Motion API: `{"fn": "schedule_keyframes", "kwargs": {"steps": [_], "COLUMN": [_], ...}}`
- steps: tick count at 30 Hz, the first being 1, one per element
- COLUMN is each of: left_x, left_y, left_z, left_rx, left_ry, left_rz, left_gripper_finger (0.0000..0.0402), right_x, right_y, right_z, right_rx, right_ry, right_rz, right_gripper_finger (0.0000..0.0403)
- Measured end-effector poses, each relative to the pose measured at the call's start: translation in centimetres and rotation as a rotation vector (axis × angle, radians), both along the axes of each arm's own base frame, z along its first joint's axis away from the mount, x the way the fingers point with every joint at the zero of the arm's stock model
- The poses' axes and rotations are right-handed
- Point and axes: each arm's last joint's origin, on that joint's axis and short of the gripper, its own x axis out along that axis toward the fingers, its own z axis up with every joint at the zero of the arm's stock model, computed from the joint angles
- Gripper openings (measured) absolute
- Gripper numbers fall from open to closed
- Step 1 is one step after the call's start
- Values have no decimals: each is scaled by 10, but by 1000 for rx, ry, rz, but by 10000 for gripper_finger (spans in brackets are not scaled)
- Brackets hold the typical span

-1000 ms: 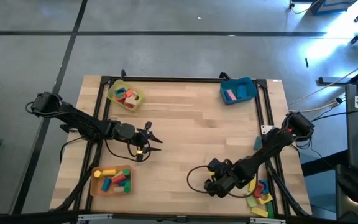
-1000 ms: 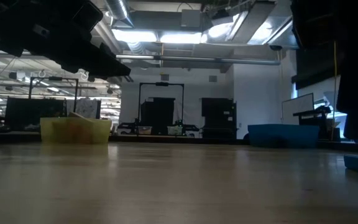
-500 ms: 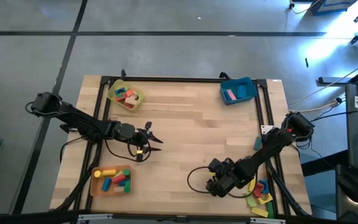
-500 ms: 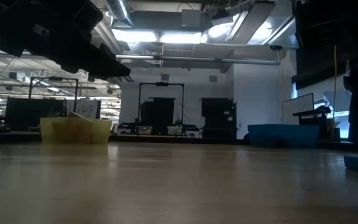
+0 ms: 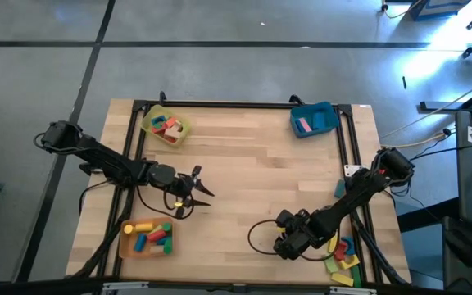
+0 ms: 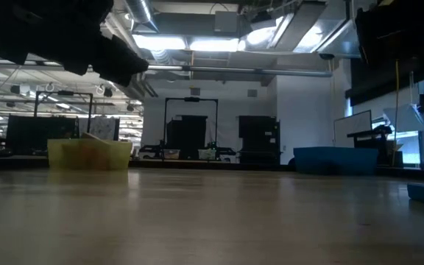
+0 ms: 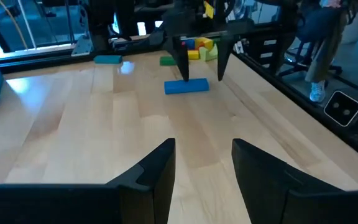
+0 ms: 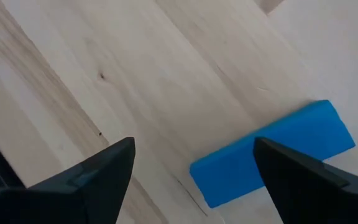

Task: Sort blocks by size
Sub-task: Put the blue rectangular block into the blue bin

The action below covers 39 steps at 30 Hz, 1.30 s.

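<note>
Near the bench's right front corner, the flat blue bar block (image 8: 272, 155) lies just under the right claw (image 8: 194, 165), whose fingers are spread wide and empty, one end reaching between them. Left claw (image 5: 188, 190), part-open and empty, waits well apart.

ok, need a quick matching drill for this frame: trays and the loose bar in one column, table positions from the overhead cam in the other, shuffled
Things:
1. yellow tray
2. blue tray
3. orange tray
4. blue bar

Places, by the high view:
A. near-left part of the table, holding yellow, red, green and blue blocks
B. far-right corner, a pink block inside
C. on bare wood under the open right end effector, near the loose pile at the near-right edge
D. far-left corner, red and pink blocks inside

Pairs: 1-D, 2-B, 3-A, 4-C
</note>
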Motion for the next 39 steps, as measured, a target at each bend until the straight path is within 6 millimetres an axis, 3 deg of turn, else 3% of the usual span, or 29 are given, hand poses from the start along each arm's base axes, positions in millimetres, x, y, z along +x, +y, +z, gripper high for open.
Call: {"fn": "schedule_keyframes", "kwargs": {"steps": [5, 9, 13, 17, 22, 27, 33, 39], "left_x": [0, 0, 0, 0, 0, 0, 0, 0], "left_y": [0, 0, 1, 1, 1, 1, 1, 1], "left_z": [0, 0, 0, 0, 0, 0, 0, 0], "left_rx": [-2, -4, -3, -3, -2, -2, 2, 3], "left_ry": [2, -1, 0, 1, 3, 4, 2, 2], "left_rz": [2, 3, 8, 10, 10, 10, 10, 12], "left_gripper_finger": [143, 143, 143, 143, 143, 143, 143, 143], "right_x": [-5, -5, -11, -9, -10, -18, -18, -16], "right_y": [-2, -2, -6, -3, -3, 2, 1, 0], "right_z": [-13, -12, -5, 16, 26, 6, -23, -30], "right_rx": [0, 2, -41, -36, 5, -4, -11, -15], "right_ry": [92, 110, 232, 288, 321, 354, 367, 355], "right_rz": [-26, -41, -61, -113, -369, -552, -600, -604], "right_gripper_finger": [330, 330, 330, 330, 330, 331, 327, 263]}}
